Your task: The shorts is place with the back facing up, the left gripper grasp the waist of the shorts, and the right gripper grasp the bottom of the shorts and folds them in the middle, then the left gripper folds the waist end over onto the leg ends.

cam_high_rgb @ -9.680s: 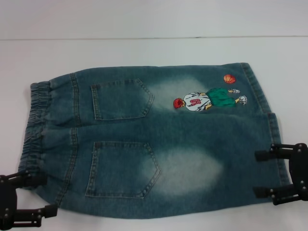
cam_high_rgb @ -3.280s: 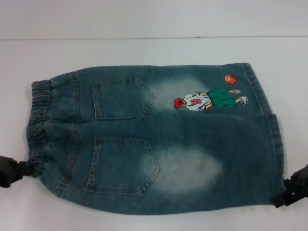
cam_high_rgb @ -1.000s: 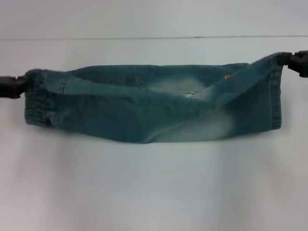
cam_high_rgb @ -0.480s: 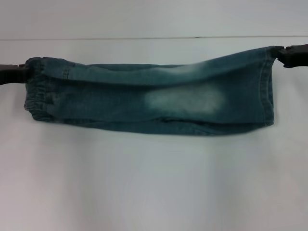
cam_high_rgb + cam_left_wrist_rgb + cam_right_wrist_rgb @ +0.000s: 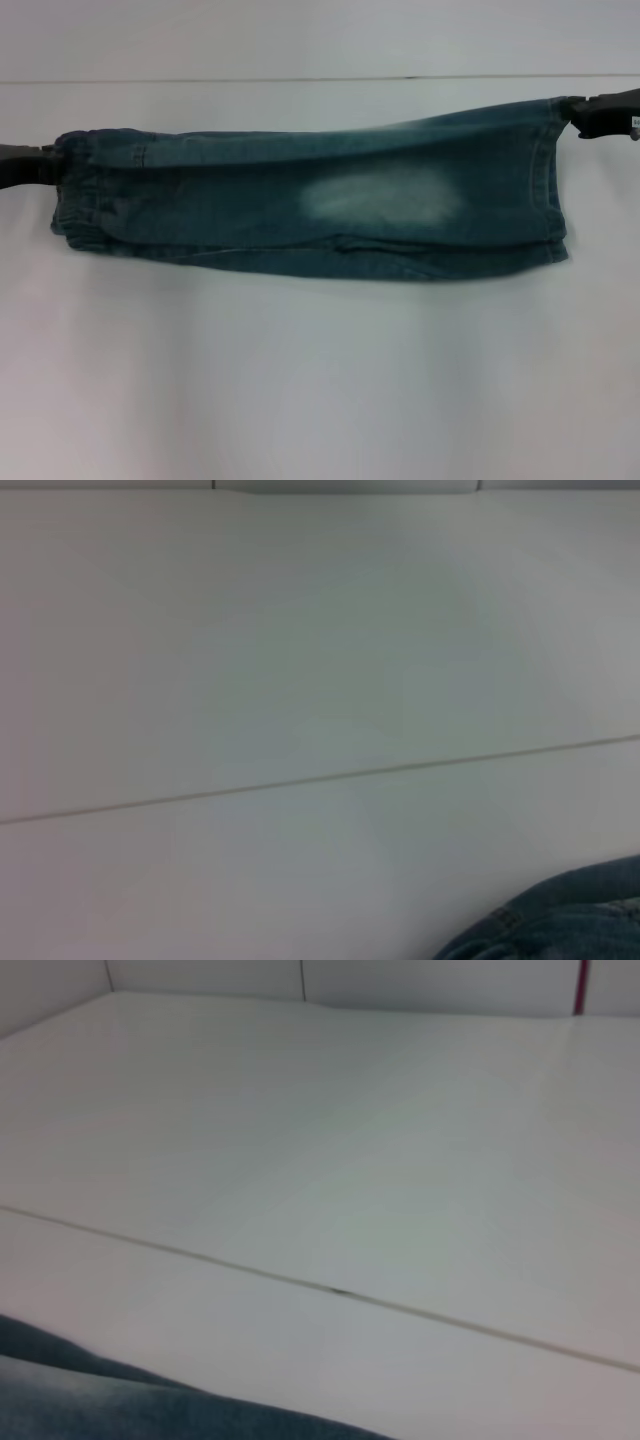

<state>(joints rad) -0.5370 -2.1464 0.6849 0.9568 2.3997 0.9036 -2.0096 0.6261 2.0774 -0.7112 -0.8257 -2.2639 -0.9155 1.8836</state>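
Observation:
The shorts lie folded in half lengthwise as a long denim strip across the table, one pale bleached patch facing up. The gathered waist of the shorts is at the left end. My left gripper is shut on its far corner. The bottom of the shorts, the straight leg hem, is at the right end. My right gripper is shut on its far corner, which is held slightly raised. A bit of denim shows in the left wrist view, and denim edges the right wrist view too.
The white table stretches wide in front of the shorts. A thin seam line runs across the table just behind them. A wall stands at the far side in the right wrist view.
Both grippers have carried the near edge of the shorts up and over to the far edge. Over the last second the folded layer has settled flatter onto the table.

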